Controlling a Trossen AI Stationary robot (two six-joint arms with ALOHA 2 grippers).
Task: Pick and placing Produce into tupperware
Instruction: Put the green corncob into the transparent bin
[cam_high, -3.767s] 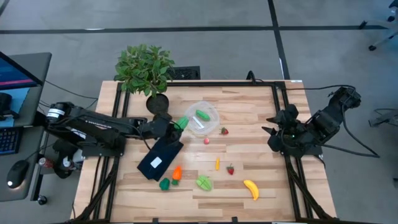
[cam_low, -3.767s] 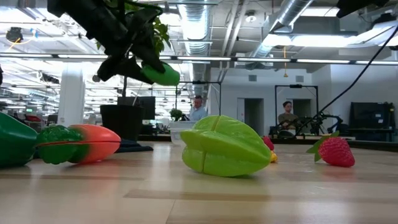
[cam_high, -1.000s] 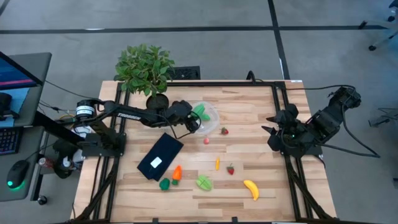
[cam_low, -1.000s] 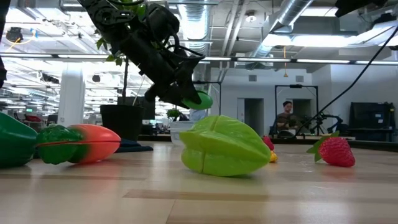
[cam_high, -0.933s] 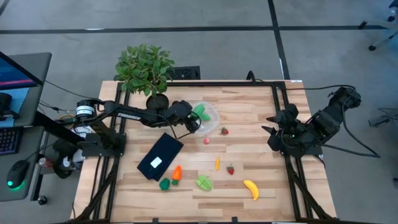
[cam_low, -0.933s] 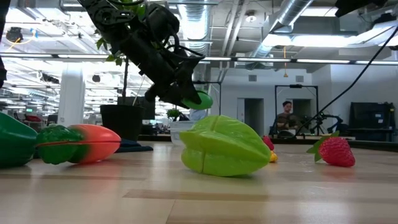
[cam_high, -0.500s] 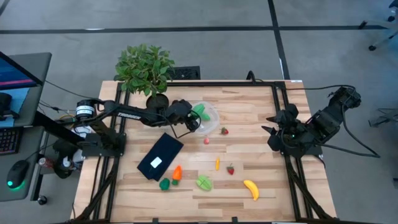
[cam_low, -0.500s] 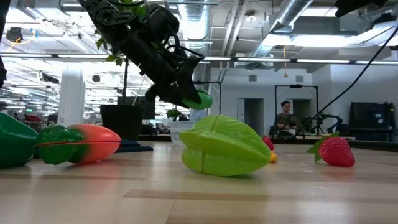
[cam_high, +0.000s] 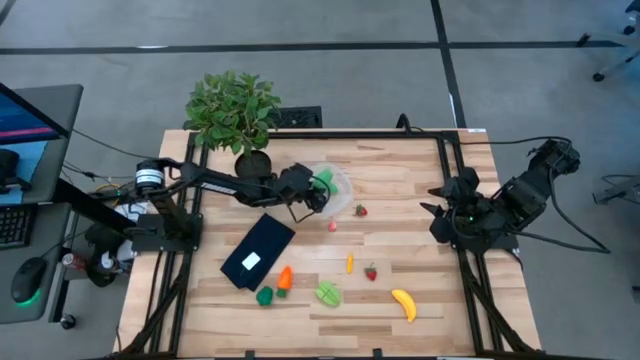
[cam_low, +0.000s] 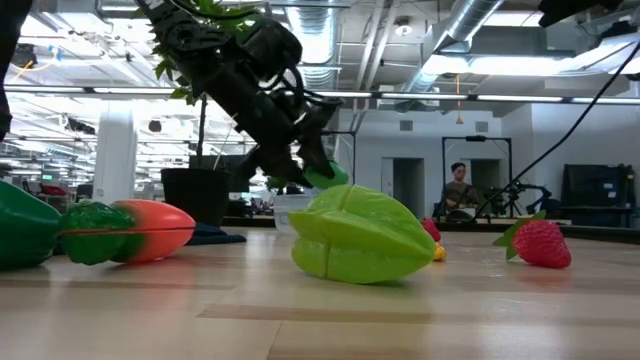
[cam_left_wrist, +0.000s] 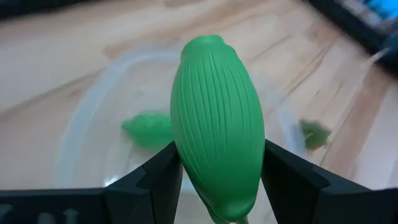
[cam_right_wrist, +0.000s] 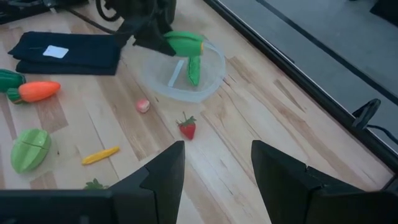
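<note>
Left gripper (cam_left_wrist: 217, 186) clamps ribbed green oblong piece (cam_left_wrist: 217, 118) above tupperware (cam_high: 333, 192) rim, one green piece (cam_left_wrist: 149, 129) already inside. Advice: centre over container, lower, then release. Right gripper (cam_right_wrist: 211, 162) parked, parted, empty.

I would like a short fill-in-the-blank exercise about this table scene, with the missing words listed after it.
1. The left gripper is shut on a ribbed ____ oblong piece.
2. It holds that piece over the round clear tupperware, which already contains ____ green piece.
3. The right gripper waits with ____ jaws at the table's right side.
4. The yellow ____ lies near the table's front edge.

Missing words: green; one; open; banana
</note>
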